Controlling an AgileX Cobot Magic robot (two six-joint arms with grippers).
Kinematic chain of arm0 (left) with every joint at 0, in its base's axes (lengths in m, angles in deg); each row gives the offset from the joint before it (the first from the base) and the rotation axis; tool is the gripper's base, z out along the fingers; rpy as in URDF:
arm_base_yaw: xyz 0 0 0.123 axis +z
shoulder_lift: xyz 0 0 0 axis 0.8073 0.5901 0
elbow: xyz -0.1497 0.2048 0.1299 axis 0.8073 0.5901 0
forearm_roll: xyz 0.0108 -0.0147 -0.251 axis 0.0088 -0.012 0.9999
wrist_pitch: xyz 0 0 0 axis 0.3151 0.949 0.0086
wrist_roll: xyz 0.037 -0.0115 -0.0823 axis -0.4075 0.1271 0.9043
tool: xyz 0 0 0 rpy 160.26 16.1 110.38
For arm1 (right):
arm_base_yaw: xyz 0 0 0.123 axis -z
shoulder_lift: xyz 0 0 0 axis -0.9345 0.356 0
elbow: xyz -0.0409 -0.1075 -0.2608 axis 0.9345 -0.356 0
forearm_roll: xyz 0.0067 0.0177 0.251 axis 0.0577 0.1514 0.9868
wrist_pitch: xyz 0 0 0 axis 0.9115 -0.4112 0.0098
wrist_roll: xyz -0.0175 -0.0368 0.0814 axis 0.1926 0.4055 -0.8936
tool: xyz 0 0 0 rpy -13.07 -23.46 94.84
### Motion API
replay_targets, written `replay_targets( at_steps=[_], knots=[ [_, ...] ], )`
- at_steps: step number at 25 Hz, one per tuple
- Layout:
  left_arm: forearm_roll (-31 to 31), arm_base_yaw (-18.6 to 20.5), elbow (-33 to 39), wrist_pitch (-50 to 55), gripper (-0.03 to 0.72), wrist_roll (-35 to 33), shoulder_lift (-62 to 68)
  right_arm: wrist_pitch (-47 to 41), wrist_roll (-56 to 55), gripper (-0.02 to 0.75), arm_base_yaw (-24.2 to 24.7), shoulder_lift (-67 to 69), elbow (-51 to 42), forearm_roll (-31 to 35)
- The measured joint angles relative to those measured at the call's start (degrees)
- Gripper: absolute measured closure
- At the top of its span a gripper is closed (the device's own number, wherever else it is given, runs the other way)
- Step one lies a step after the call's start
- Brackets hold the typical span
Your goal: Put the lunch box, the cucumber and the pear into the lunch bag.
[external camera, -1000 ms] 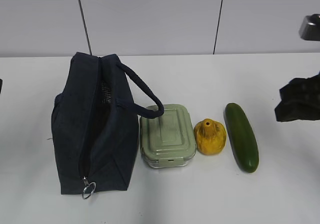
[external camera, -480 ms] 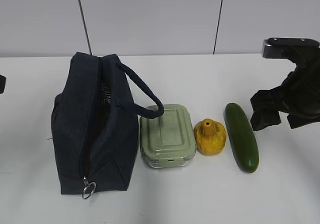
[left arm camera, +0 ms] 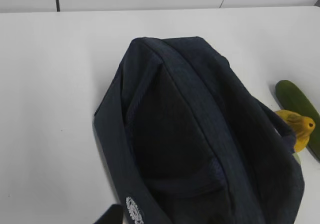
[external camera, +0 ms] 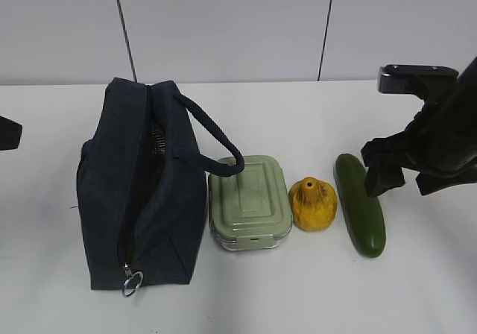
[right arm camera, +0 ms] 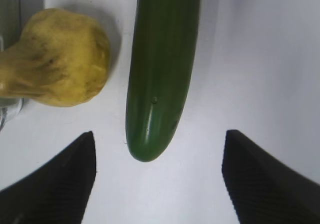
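The navy lunch bag (external camera: 141,192) stands at the left, its ring pull (external camera: 132,282) at the near end. The sage-green lunch box (external camera: 250,200) lies beside it under the loop handle. The yellow pear (external camera: 313,203) and the dark green cucumber (external camera: 360,203) lie to the right. My right gripper (external camera: 408,174) hovers open over the cucumber's near end. In the right wrist view the cucumber (right arm camera: 162,69) points in between the wide-apart fingers (right arm camera: 60,179), with the pear (right arm camera: 60,59) at the left. The left wrist view looks down on the bag (left arm camera: 200,144). Only one left fingertip (left arm camera: 112,216) shows.
A white table (external camera: 298,118) carries everything, with a pale panelled wall behind. A dark part of the left arm (external camera: 9,133) shows at the left edge. The pear (left arm camera: 297,126) and the cucumber (left arm camera: 300,104) peek out beyond the bag in the left wrist view.
My right arm has moved left from the right edge to above the cucumber's near end. A bit more of the left arm has come into view at the left edge.
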Motion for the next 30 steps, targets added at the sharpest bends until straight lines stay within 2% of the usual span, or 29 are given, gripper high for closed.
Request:
replay_targets(
  at_steps=[18, 30],
  knots=[
    [0.4, 0.0, 0.0, -1.4, 0.377, -0.9, 1.1, 5.9, 0.0, 0.141, 0.1, 8.5, 0.9, 0.1],
    [0.4, 0.0, 0.0, -1.8, 0.377, -1.1, 3.3, 6.5, 1.8, 0.145, 0.1, 14.5, 4.3, 1.1]
  ],
)
